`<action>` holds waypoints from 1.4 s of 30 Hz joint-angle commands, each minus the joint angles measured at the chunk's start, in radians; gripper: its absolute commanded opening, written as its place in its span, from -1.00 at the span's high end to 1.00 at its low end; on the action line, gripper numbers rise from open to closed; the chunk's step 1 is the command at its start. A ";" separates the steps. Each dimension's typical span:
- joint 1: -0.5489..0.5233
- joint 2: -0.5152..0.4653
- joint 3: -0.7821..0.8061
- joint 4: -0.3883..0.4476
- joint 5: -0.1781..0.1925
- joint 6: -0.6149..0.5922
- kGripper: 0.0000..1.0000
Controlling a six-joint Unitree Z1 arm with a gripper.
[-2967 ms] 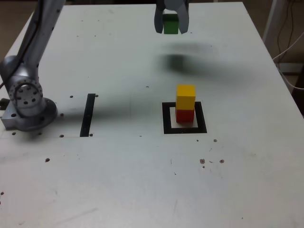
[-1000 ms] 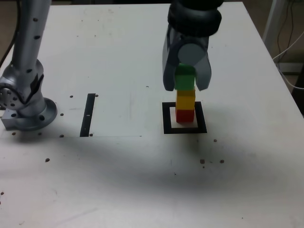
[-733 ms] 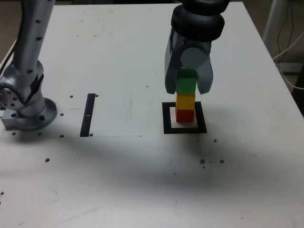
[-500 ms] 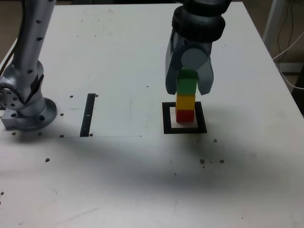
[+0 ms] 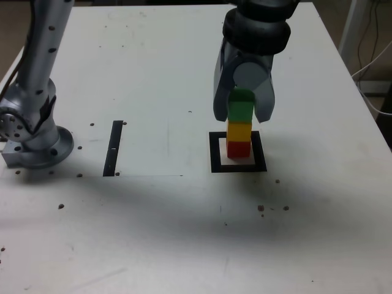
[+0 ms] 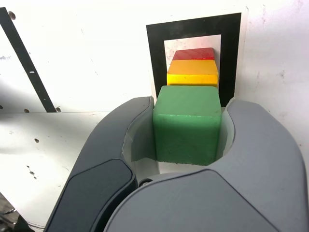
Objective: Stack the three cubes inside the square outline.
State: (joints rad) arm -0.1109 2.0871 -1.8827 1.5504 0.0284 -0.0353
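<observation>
Wrist view: jaws clamp green cube (image 6: 186, 123) above yellow cube (image 6: 192, 73).

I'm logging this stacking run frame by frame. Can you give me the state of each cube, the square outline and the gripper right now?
Green cube: on top of the yellow cube, held between the gripper's jaws.
Yellow cube: upright, stacked on the red cube.
Red cube: bottom of the stack, inside the square outline.
Square outline: flat on the table, holding the stack.
Gripper: shut on the green cube, not yet released.
</observation>
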 commanded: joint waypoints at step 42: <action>0.000 -0.352 0.160 0.045 -0.013 0.043 -0.99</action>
State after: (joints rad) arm -0.1105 1.7591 -1.7362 1.5879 0.0134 0.0084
